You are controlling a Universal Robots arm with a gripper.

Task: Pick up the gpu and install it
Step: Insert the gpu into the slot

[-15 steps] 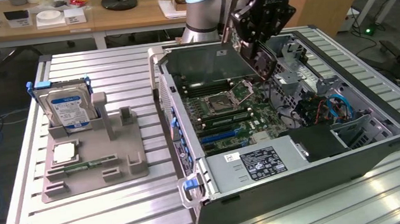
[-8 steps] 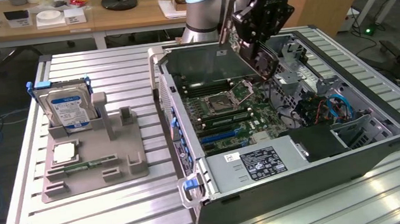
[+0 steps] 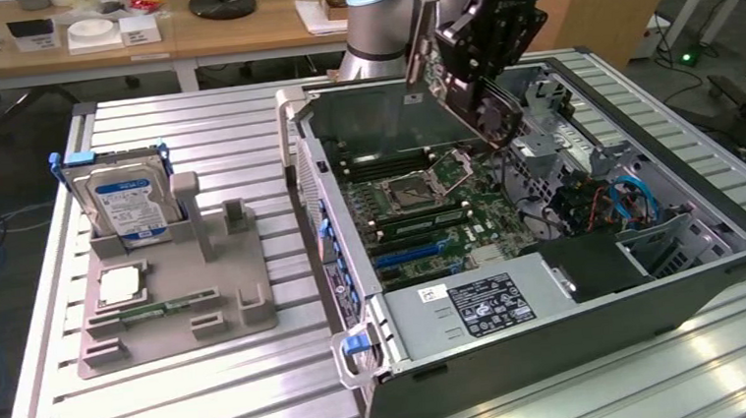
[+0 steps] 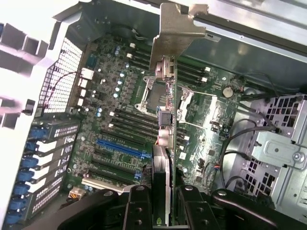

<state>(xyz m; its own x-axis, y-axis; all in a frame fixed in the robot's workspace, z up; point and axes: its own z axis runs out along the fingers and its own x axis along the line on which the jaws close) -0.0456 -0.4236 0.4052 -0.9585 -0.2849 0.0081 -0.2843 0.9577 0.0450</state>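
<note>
Slatted metal table (image 3: 189, 399) carries an open computer case (image 3: 554, 344) at the exterior view's right, lying on its side with the motherboard (image 3: 413, 221) facing up. A grey parts holder (image 3: 170, 312) sits at the exterior view's left with a hard drive (image 3: 129, 206) standing in it. Hand (image 3: 495, 112) hangs over the far part of the case, fingers clamped on the gpu (image 3: 432, 67), which is held on edge, clear of the board, with its silvery bracket (image 4: 175, 33) at the end away from the fingers.

High exterior and close wrist share motherboard (image 3: 417, 228) (image 4: 115, 96).
</note>
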